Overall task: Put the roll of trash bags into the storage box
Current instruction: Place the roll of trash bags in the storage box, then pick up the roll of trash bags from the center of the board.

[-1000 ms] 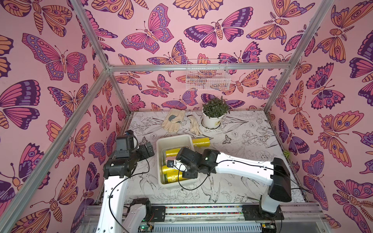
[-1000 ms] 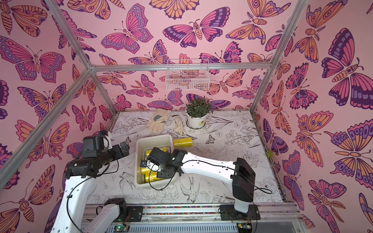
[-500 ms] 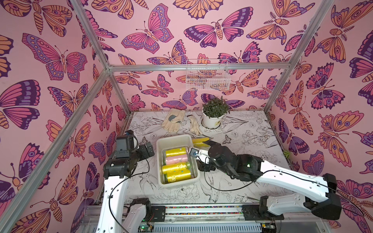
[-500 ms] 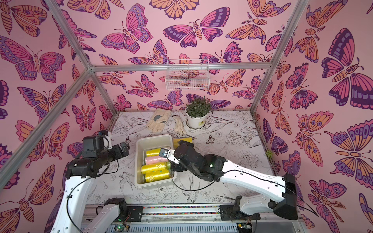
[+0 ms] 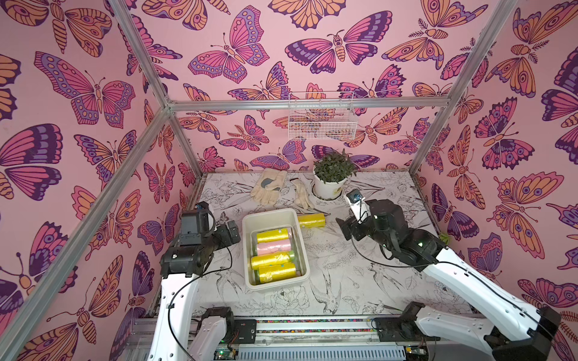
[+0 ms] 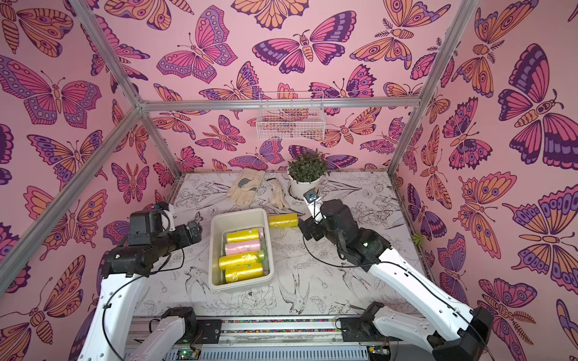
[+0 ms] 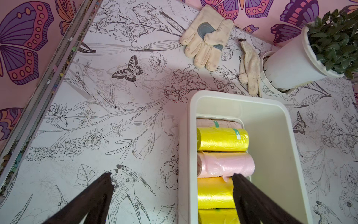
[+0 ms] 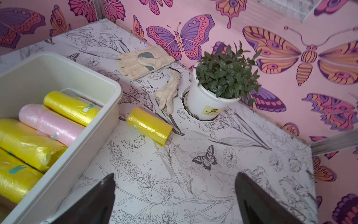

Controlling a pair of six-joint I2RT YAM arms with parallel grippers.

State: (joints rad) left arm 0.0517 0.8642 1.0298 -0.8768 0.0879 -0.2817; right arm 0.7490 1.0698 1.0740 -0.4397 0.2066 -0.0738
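Rolls of yellow and pink plastic [image 5: 272,253] are packed side by side in the off-white rectangular plastic storage box [image 5: 271,213], likely to save room; one yellow roll of trash bags [image 5: 311,221] is left just outside its far corner. Right gripper [image 8: 175,176] is held open, empty, near that roll, presumably for pickup; left gripper [image 7: 171,174] is parked open beside the box's other long wall. White floral-print tabletop [image 5: 359,287] is enclosed by pink butterfly-print walls [image 5: 250,47].

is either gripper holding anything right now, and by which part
Nothing is held. The left gripper and right gripper both have open, empty jaws; a yellow roll lies untouched beside the box.
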